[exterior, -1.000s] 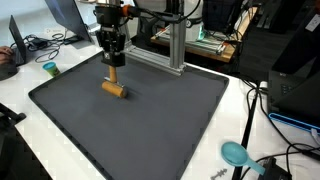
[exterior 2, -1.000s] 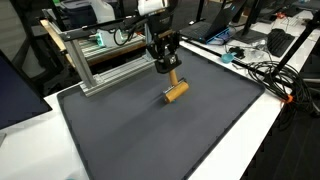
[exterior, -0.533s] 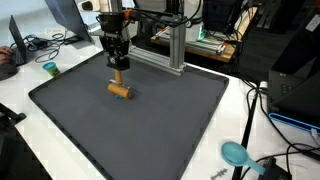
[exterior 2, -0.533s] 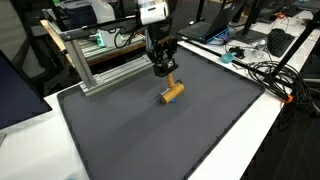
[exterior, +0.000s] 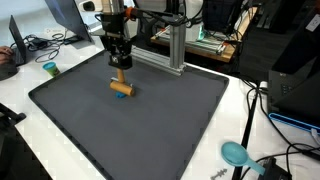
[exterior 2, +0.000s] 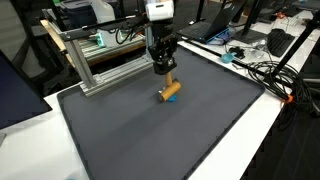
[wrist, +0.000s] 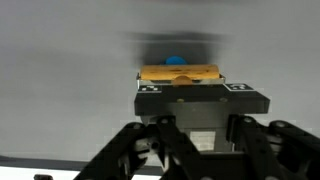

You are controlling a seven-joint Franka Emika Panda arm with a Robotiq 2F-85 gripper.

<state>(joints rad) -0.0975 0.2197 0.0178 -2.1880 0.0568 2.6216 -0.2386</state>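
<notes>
My gripper (exterior: 120, 65) hangs over the back part of a dark grey mat (exterior: 160, 125). It is shut on the upright stem of a wooden T-shaped piece (exterior: 121, 88), whose crossbar sits at or just above the mat. A small blue patch (exterior: 126, 96) shows at the crossbar's lower edge. Both exterior views show this: the gripper (exterior 2: 166, 68), the wooden piece (exterior 2: 171, 92) and the mat (exterior 2: 190, 135). In the wrist view the wooden crossbar (wrist: 180, 73) lies just beyond the jaws (wrist: 195, 88), with a blue spot (wrist: 175, 60) behind it.
An aluminium frame (exterior: 172, 45) stands at the back edge of the mat and shows again in an exterior view (exterior 2: 95, 60). A teal cup (exterior: 50, 69) sits on the white table. A teal round object (exterior: 235, 153) and cables (exterior 2: 265, 70) lie beside the mat.
The gripper has held the wooden piece in about the same place over the mat. The blue patch at the crossbar has come into view.
</notes>
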